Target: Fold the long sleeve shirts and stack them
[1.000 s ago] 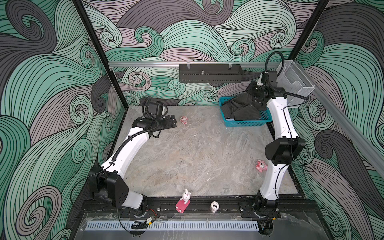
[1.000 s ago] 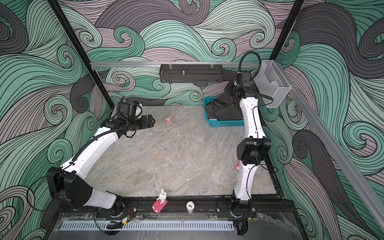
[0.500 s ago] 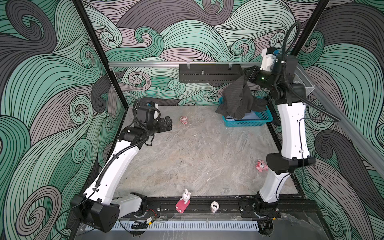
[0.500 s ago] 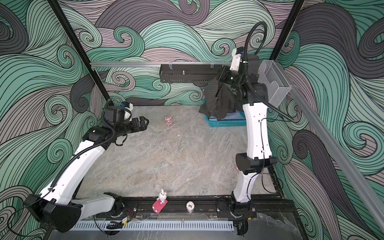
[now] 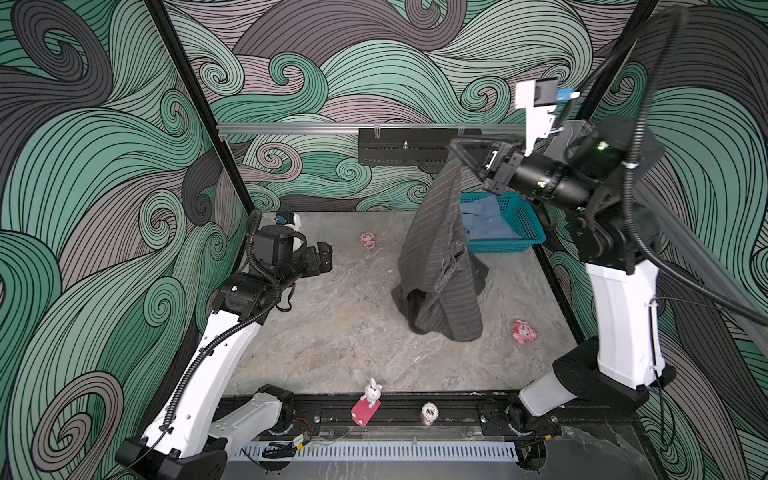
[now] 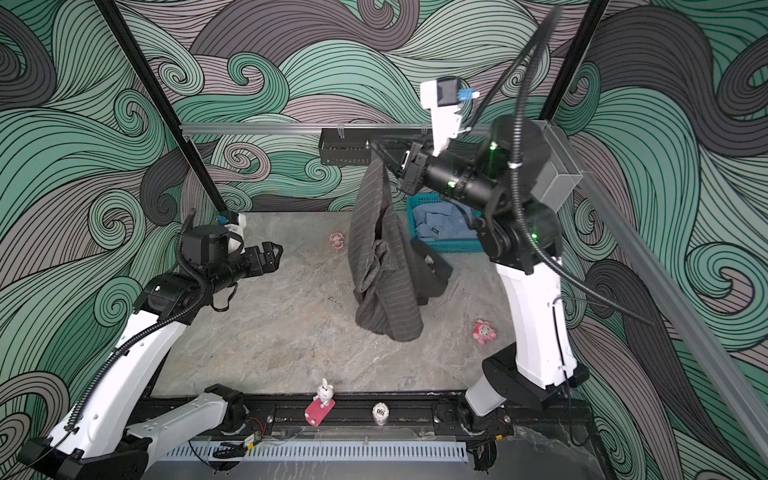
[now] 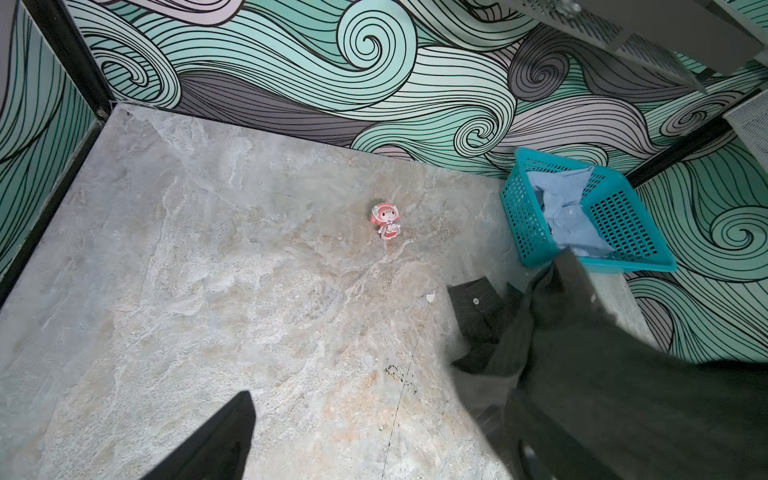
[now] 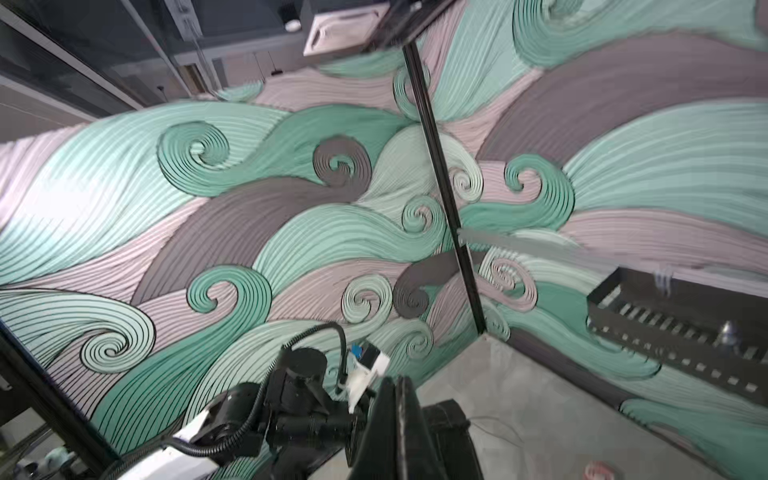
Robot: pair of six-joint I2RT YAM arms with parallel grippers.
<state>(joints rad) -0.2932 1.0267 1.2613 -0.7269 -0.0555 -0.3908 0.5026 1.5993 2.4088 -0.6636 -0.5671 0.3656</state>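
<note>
Now the dark charcoal pinstriped cloth shirt (image 5: 440,266) hangs straight below the right gripper (image 5: 455,145), which is clamped on its top edge; earlier it was bunched over the teal plastic mesh basket (image 5: 505,247). The left gripper (image 5: 324,257) has its jaws apart, well clear of the shirt. The plain light blue shirt (image 5: 482,218) lies in the basket.

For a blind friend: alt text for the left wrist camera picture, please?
A dark charcoal shirt hangs close to the camera, over a marbled table. Beyond it, a teal mesh basket holds a light blue shirt; a pink figurine stands nearby.
</note>
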